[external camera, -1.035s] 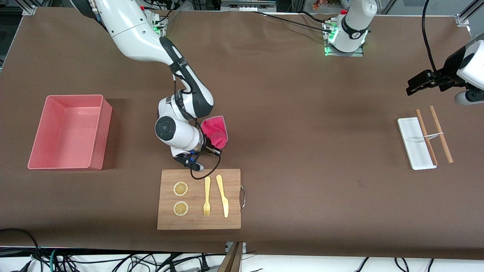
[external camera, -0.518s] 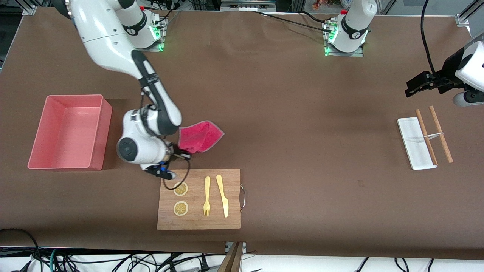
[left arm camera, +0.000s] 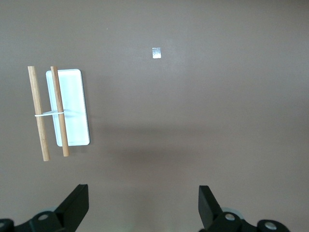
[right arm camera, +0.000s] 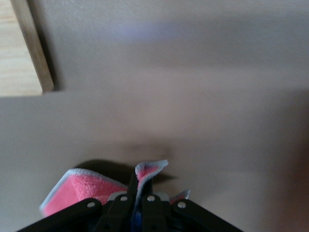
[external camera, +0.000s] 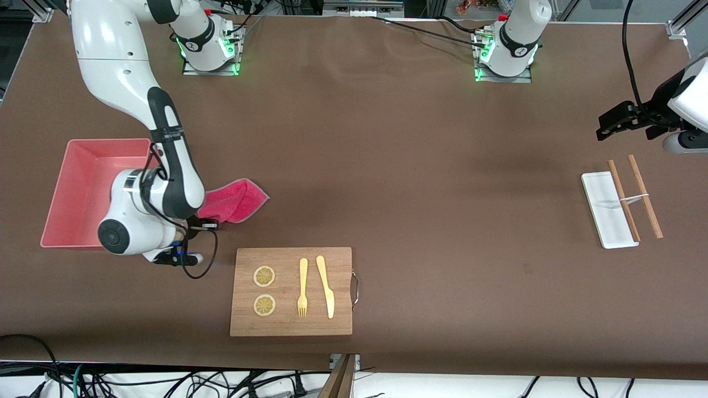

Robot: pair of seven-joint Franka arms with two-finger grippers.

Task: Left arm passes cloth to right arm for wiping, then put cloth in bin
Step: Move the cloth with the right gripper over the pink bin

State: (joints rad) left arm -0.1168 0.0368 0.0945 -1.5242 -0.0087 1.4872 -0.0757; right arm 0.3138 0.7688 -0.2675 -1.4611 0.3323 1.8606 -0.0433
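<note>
The crimson-pink cloth with a grey edge hangs from my right gripper, which is shut on it just above the table, between the pale pink bin and the cutting board. In the right wrist view the cloth is pinched between the closed fingers. The bin stands at the right arm's end of the table, partly hidden by the right arm. My left gripper is open and empty, up over the table at the left arm's end; in its wrist view its fingertips stand wide apart.
A wooden cutting board with two lemon slices, a fork and a knife lies nearer the front camera than the cloth. A small white tray with two wooden sticks lies at the left arm's end, also in the left wrist view.
My right gripper has carried the cloth from beside the cutting board's corner toward the bin, with the arm swinging the same way. The left arm has hardly moved.
</note>
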